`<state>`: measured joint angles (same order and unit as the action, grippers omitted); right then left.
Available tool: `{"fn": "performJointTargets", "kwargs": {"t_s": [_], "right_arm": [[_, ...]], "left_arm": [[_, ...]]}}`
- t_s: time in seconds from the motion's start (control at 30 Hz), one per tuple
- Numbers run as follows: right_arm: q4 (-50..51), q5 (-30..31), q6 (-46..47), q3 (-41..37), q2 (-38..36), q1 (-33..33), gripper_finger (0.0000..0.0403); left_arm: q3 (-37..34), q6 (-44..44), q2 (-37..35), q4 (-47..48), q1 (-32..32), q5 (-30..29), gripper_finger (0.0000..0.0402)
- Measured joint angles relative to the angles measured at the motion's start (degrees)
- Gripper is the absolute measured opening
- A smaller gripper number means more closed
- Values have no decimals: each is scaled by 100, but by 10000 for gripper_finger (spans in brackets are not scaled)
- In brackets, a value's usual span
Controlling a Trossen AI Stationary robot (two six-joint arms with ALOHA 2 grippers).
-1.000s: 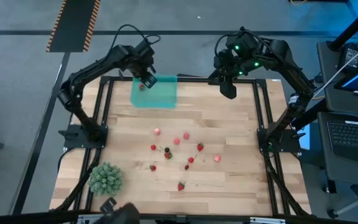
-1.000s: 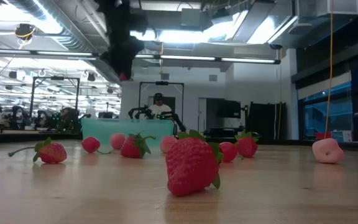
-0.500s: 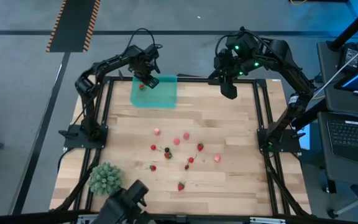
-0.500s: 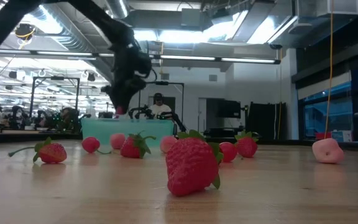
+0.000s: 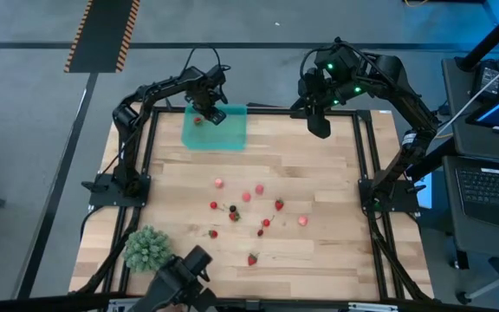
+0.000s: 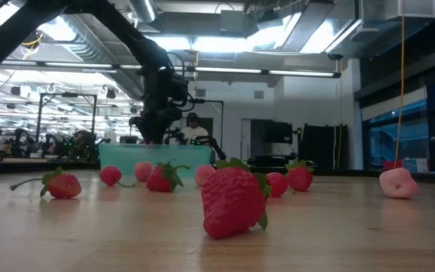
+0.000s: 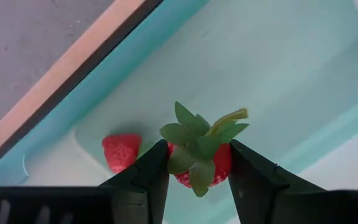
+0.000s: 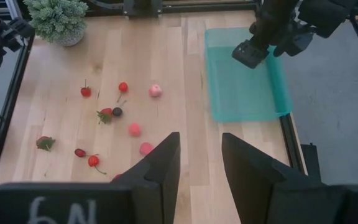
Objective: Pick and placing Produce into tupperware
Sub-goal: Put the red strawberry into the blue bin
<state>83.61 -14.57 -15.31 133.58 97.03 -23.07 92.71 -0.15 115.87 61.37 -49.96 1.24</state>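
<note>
Teal tupperware (image 5: 216,128): at the table's far edge, one strawberry (image 7: 121,152) lying inside.
Left gripper (image 7: 199,171): over the tupperware, jaws clamping a green-topped strawberry (image 7: 199,160).
Right gripper (image 5: 317,124): waits at the far edge, jaws apart, empty.
Remaining fruits (image 5: 248,212): scattered mid-table.

1. My left gripper (image 7: 197,163) hides the sides of the strawberry (image 7: 199,163) between its fingers.
2. From above, the tupperware (image 5: 223,132) contents are small but visible.
3. My right gripper (image 8: 199,163) is cut off by the wrist picture's edge.
</note>
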Motion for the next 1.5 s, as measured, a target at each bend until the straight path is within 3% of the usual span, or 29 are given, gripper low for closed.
{"fn": "performJointTargets", "kwargs": {"t_s": [0.53, 1.13, 1.5], "right_arm": [[0, 0, 2, 0, -7, 0, 121], [-2, 0, 2, 0, -7, 0, 121], [-2, -2, 2, 0, -7, 0, 121]], "left_arm": [[-941, 299, -4, -916, -48, -5, 138], [-942, 635, -4, -1110, -222, -374, 140], [-942, 827, -4, -1106, -179, -506, 172]]}}
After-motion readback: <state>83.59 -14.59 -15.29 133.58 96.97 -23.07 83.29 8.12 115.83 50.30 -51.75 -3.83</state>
